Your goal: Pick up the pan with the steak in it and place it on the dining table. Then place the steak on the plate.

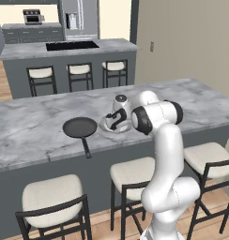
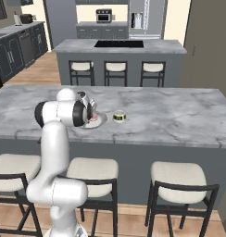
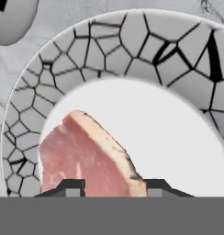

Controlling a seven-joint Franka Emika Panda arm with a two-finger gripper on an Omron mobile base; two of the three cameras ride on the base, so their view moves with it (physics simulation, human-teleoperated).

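I am hovering my end effector (image 3: pixel 114 186) low over the shallow round pale plate with the cracked-mosaic rim (image 3: pixel 146 55), near the centre of the left base frame. Its fingertips (image 3: pixel 72 187) are standing either side of the flat pinkish-red raw steak (image 3: pixel 86 160), which is lying on the plate's white middle; whether they are pinching or parting, I cannot tell. The small round black frying pan (image 1: pixel 80 127) is sitting empty on the marble counter (image 1: pixel 36 131), left of the plate. Lifting too early could be dragging the steak off-centre.
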